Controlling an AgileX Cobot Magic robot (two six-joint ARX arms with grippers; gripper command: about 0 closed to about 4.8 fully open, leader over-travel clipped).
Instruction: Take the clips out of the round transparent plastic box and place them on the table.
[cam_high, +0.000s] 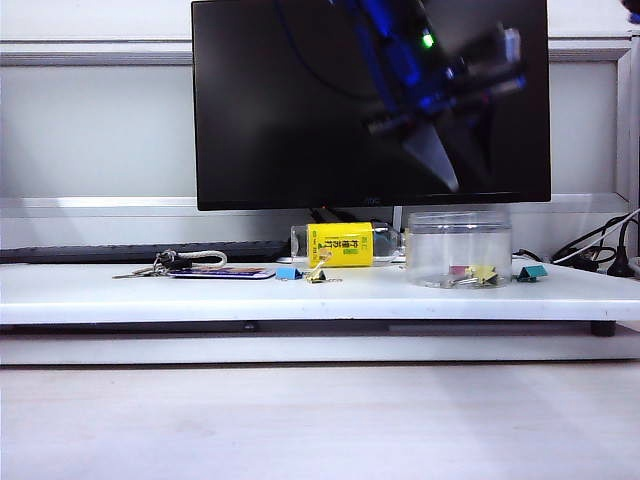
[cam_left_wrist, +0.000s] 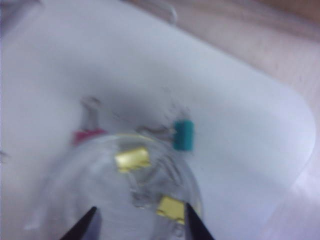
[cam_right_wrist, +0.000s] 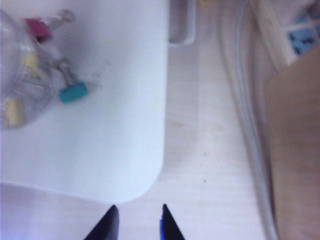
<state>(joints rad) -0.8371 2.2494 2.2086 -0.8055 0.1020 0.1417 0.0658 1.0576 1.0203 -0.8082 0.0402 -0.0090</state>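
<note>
While right gripper hangs half-parted, empty, off-table, half-open left gripper sits directly above round transparent plastic box, nearer clips.

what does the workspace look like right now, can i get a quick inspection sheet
surface: white table, flat, rounded corner at the right end.
job's things: round transparent plastic box upright near the right end; yellow clips and a pink one visible through it; one yellow clip already on the table.
clutter: teal clip beside the box, blue clip, lying bottle with yellow label, keys on a dark card.
grippers: left gripper open, over the box; right gripper empty, jaws apart, beyond the table's right end.
cables: black cables at far right.
surroundings: black monitor behind, keyboard behind the keys.
</note>
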